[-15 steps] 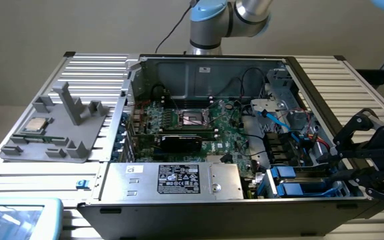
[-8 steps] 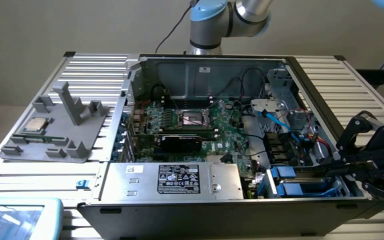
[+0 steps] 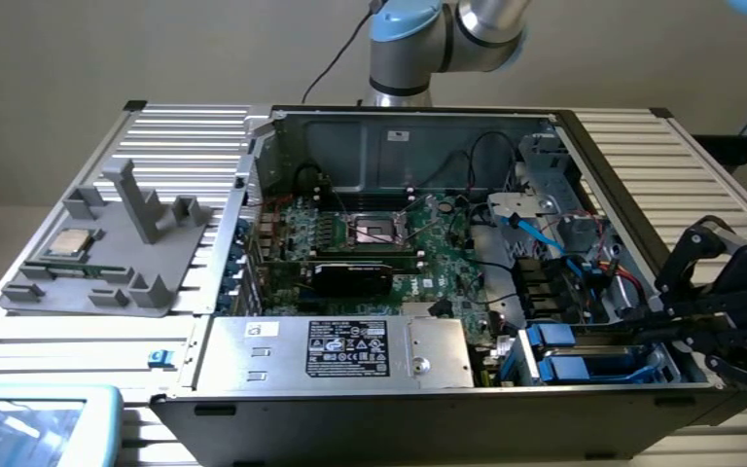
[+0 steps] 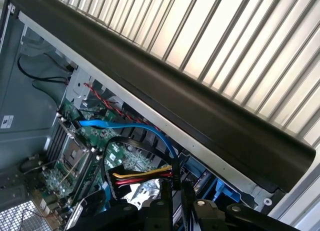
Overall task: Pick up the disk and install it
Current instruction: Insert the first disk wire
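Note:
An open computer case (image 3: 400, 117) lies on the slatted table. In its drive bay, at the corner on the exterior view's right, I see the disk (image 3: 558, 336) by its bright blue carrier, and the metal face shows between the blue parts. A second blue carrier (image 3: 587, 368) sits right beside it. My black gripper (image 3: 637, 327) reaches over the case wall into this bay, its tips just at the blue carriers. In the wrist view the gripper (image 4: 177, 191) has its fingers (image 4: 165, 201) close together with nothing visible between them, and blue carrier plastic (image 4: 225, 191) shows just past them.
A blue data cable (image 4: 130, 128) and a yellow-red-black power cable (image 4: 140, 175) run close to my fingers. The black case wall (image 4: 200, 106) borders the bay. A grey power-supply box (image 3: 335, 350) lies beside it. A grey fixture (image 3: 114, 253) holding a silver chip (image 3: 69, 243) stands at the exterior view's left.

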